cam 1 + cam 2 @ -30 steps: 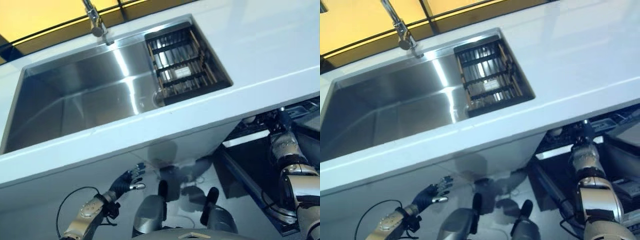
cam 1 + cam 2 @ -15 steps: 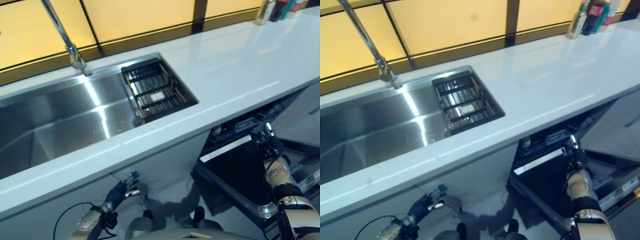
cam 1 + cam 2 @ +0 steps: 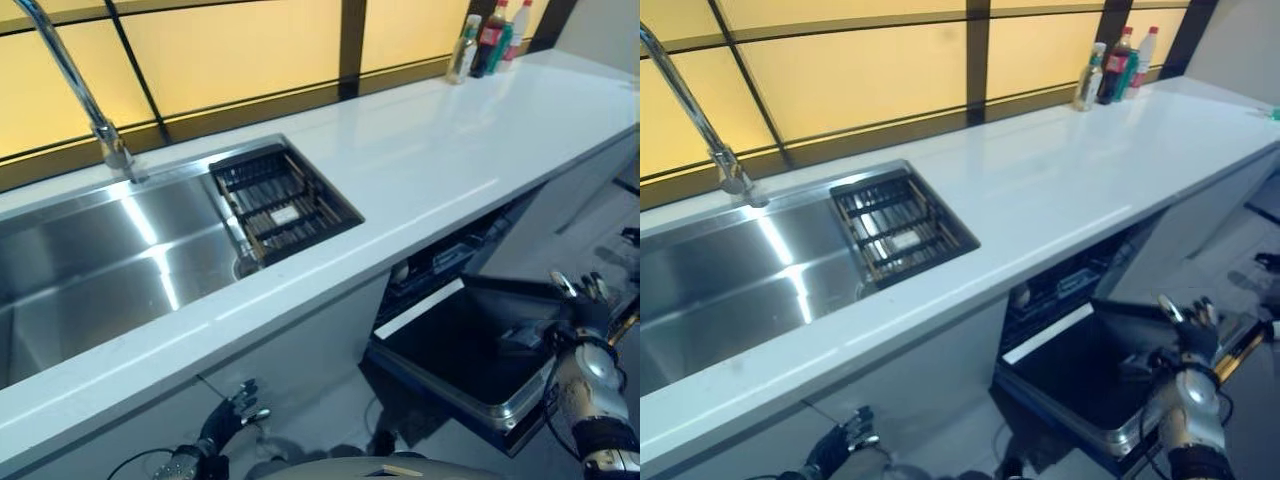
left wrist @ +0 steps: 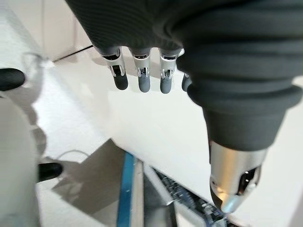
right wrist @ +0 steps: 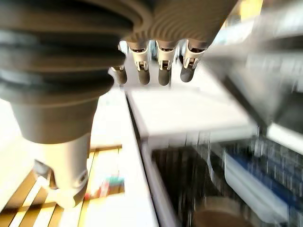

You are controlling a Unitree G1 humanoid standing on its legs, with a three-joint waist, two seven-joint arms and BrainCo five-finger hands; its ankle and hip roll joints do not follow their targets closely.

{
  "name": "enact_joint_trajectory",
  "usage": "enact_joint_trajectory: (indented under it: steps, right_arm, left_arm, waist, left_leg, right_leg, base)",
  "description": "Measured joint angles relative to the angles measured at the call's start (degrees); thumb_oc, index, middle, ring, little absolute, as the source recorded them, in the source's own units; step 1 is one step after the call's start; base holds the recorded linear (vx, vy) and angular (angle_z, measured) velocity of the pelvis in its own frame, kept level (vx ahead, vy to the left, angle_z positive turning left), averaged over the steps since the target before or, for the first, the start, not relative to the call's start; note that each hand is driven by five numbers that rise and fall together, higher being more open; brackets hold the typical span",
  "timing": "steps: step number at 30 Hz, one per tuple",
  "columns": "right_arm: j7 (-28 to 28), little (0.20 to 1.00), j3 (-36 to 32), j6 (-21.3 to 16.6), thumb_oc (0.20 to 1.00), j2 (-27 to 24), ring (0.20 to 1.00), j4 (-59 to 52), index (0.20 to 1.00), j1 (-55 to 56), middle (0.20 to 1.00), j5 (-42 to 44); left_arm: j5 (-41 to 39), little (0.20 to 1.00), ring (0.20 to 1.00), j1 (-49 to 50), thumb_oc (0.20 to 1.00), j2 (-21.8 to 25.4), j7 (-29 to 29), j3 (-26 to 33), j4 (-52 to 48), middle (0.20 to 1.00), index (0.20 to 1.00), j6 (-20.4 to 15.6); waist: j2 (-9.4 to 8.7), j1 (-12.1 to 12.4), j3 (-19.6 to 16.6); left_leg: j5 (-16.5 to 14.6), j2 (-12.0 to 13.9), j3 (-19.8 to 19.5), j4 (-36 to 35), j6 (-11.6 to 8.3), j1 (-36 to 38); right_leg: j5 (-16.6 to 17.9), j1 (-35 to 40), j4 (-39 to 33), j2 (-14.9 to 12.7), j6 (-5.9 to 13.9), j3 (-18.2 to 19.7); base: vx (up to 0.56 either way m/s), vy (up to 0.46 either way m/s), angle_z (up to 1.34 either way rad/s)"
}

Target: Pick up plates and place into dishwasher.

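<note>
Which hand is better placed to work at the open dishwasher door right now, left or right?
Probably the right. The right hand hangs open beside the lowered dishwasher door, while the left hand sits low in front of the white cabinet under the sink, away from it.

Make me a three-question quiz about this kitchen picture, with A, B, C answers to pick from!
1. Where are the bottles?
A. In the sink
B. At the far end of the white counter, by the window
C. On the floor

2. What colour is the rack at the sink's right end?
A. Black
B. Red
C. Yellow

3. How is the dishwasher door under the counter?
A. Shut tight
C. Taken off
B. Open, folded down

Answers:
1. B, the bottles stand together on the counter's far end against the yellow window.
2. A, the rack's bars are dark black against the shiny steel sink.
3. B, the door hangs open below the counter, with the right hand near its edge, fingers straight. The left hand is low by the cabinet front, also open.
</note>
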Motion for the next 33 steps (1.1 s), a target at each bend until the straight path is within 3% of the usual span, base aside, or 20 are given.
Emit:
enact_joint_trajectory:
  steps: [4, 8, 16, 17, 18, 19, 23, 29, 33]
  right_arm:
    - [-5.60, 1.000, -3.15, -0.47, 1.000, 0.68, 1.000, 0.02, 1.000, 3.05, 1.000, -0.45]
    - [-9.29, 1.000, -3.78, -1.32, 1.000, 1.53, 1.000, 0.38, 1.000, 3.48, 1.000, -0.44]
    - [-13.29, 1.000, -3.96, -3.64, 1.000, 2.65, 1.000, 7.95, 1.000, -0.73, 1.000, 4.79]
    - [-13.44, 1.000, -4.00, -3.66, 1.000, 2.62, 1.000, 8.56, 1.000, -1.97, 1.000, 6.05]
    - [-13.36, 1.000, -4.03, -3.66, 1.000, 2.62, 1.000, 8.79, 1.000, -2.59, 1.000, 7.52]
    - [-12.72, 1.000, -4.23, -3.70, 1.000, 2.49, 1.000, 9.34, 1.000, -2.93, 1.000, 9.25]
    - [-6.32, 1.000, -5.47, -3.21, 1.000, 2.49, 1.000, 13.83, 1.000, -6.17, 1.000, 17.04]
    - [9.58, 1.000, -5.45, -0.11, 1.000, 2.58, 1.000, 19.58, 1.000, -6.64, 1.000, 31.41]
    - [17.05, 1.000, -5.45, 2.44, 1.000, 2.58, 1.000, 22.31, 1.000, -7.60, 1.000, 36.48]
  left_arm:
    - [-0.02, 1.000, 1.000, -0.56, 1.000, -1.56, 0.05, 1.31, 2.92, 1.000, 1.000, -0.42]
    - [0.00, 1.000, 1.000, -1.31, 1.000, -2.30, 0.13, 1.69, 3.90, 1.000, 1.000, -0.96]
    - [-0.10, 1.000, 1.000, -6.65, 1.000, -1.07, 1.90, 0.62, 3.53, 1.000, 1.000, -1.21]
    - [-0.12, 1.000, 1.000, -6.93, 1.000, -0.83, 2.14, 0.31, 3.11, 1.000, 1.000, -1.19]
    - [-0.13, 1.000, 1.000, -7.01, 1.000, -0.17, 2.21, -0.11, 2.38, 1.000, 1.000, -1.21]
    - [-0.21, 1.000, 1.000, -7.22, 1.000, 0.34, 2.28, -0.26, 2.23, 1.000, 1.000, -1.21]
    - [-0.20, 1.000, 1.000, -7.15, 1.000, 0.30, 2.32, -0.34, 2.05, 1.000, 1.000, -1.23]
    - [-0.22, 1.000, 1.000, -7.50, 1.000, 0.32, 2.19, -0.47, 1.66, 1.000, 1.000, -1.50]
    - [-0.24, 1.000, 1.000, -7.45, 1.000, 0.30, 2.02, -1.88, 1.42, 1.000, 1.000, -1.66]
  waist:
    - [0.12, -0.97, 0.03]
    - [0.00, -0.99, 1.62]
    - [-0.56, -0.94, 9.61]
    - [0.05, -0.61, 10.75]
    - [0.25, -0.54, 11.79]
    - [-0.02, -0.58, 12.65]
    - [1.35, -0.40, 14.36]
    - [3.08, -0.33, 16.22]
    - [4.34, -0.23, 16.85]
  left_leg:
    - [-0.44, 0.03, 0.41, 0.48, -0.19, -0.06]
    - [-3.89, 0.56, 0.12, 6.59, -0.29, -2.53]
    - [-8.77, 2.00, -2.16, 21.96, 0.69, -15.78]
    - [-8.89, 2.98, -2.11, 23.05, 0.98, -17.52]
    - [-9.28, 3.60, -2.19, 24.92, 1.04, -19.33]
    - [-9.82, 3.41, -2.72, 26.77, 0.55, -20.41]
    - [-10.70, 2.82, -6.52, 29.30, 0.17, -22.69]
    - [-10.65, 2.48, -6.72, 29.67, 0.70, -22.98]
    - [-10.95, 2.29, -6.98, 30.01, 0.67, -22.72]
  right_leg:
    - [0.01, -0.47, 0.34, 0.50, 0.00, 0.99]
    - [-0.60, -2.05, 2.69, 0.82, -0.37, 2.71]
    - [-1.60, -11.47, 8.66, 0.21, -0.56, 3.35]
    - [-2.15, -13.07, 10.66, 0.65, -0.03, 3.09]
    - [-4.60, -15.33, 17.22, 0.58, -0.82, 3.07]
    - [-7.67, -16.44, 20.18, 0.54, -1.52, 3.25]
    - [-7.66, -17.75, 20.78, 1.42, -1.79, 3.34]
    - [-7.49, -17.70, 20.99, 0.65, -1.54, 2.99]
    - [-7.75, -17.62, 22.03, 0.45, -1.73, 2.90]
  base:
    - [0.00, -0.012, -0.10]
    - [-0.06, -0.038, -0.23]
    - [-0.13, -0.039, -0.05]
    - [-0.08, -0.017, -0.08]
    - [-0.06, -0.006, -0.04]
    - [-0.02, -0.009, -0.04]
    - [0.01, -0.012, -0.07]
    - [0.05, -0.013, 0.03]
    - [0.09, -0.006, 0.04]
